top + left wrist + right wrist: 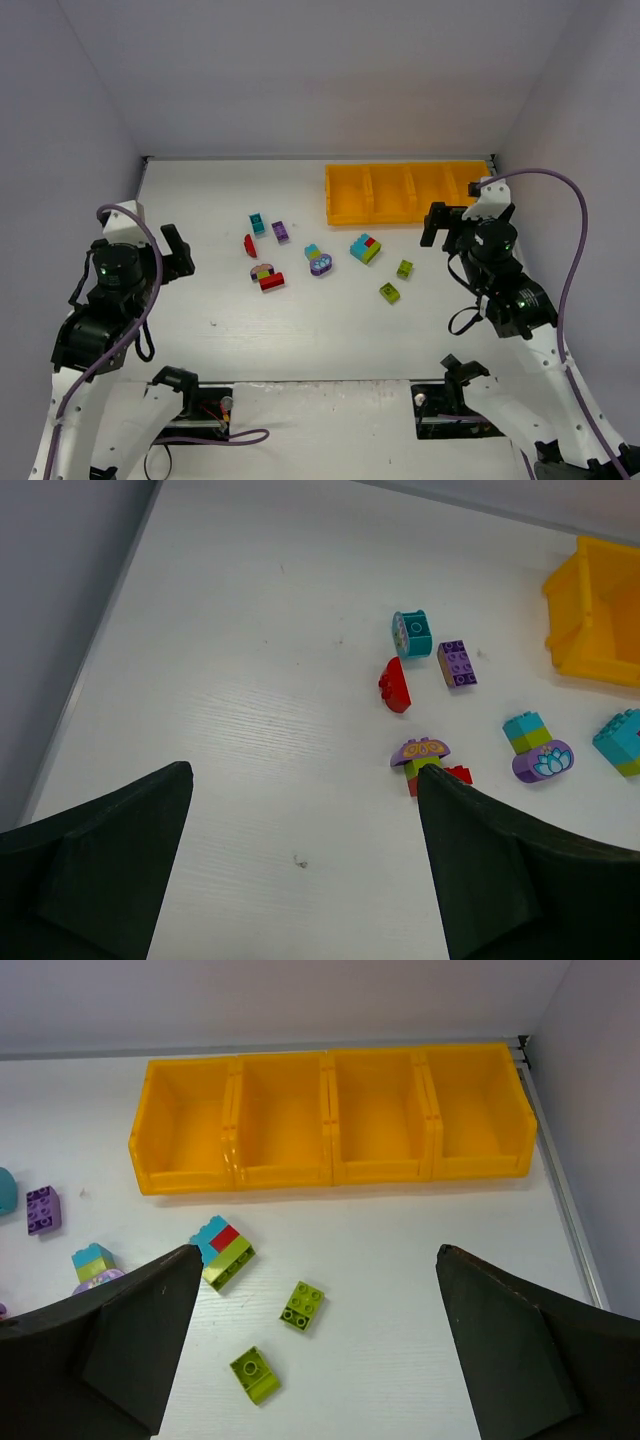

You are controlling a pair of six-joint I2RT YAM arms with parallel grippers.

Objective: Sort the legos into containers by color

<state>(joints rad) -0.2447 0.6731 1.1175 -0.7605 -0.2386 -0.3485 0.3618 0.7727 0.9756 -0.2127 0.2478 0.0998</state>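
Left fingers (pixel 178 252) spread wide, holding nothing, near the counter's (pixel 200 310) left edge. Legos (pixel 318 260) lie loose mid-counter: a red brick (pixel 249 243) toward the left, two lime bricks (pixel 404 268) rightmost. The yellow tray (pixel 345 213) sits at the far right corner, all four compartments bare. Right fingers (pixel 440 225) gape empty beside it. Sorting looks unstarted; next, likely lower onto one single brick, since clusters need splitting. No readable writing or brand

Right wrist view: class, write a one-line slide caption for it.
Open right hand above two lime bricks and a teal-red-lime cluster, facing the empty four-compartment orange tray.
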